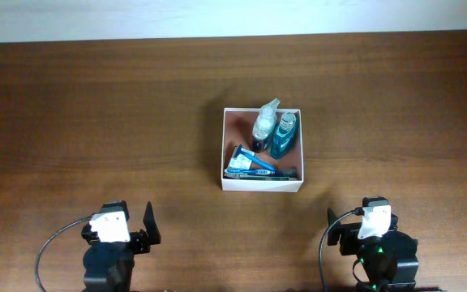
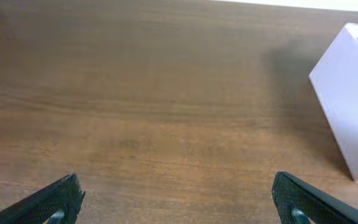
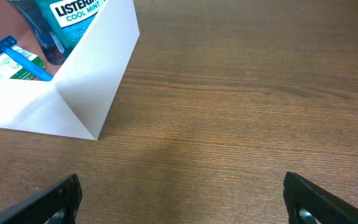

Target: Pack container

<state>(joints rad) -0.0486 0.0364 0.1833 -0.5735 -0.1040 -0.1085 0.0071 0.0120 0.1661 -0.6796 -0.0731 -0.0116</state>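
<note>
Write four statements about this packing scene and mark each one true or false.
1. The mouthwash bottle lies inside the container. True.
2. The left gripper holds the blue razor. False: it is open and empty, and the razor lies in the container.
3. The right gripper is open with nothing between its fingers. True.
4. The clear spray bottle lies outside the container. False: it lies in the container, beside the mouthwash bottle.
</note>
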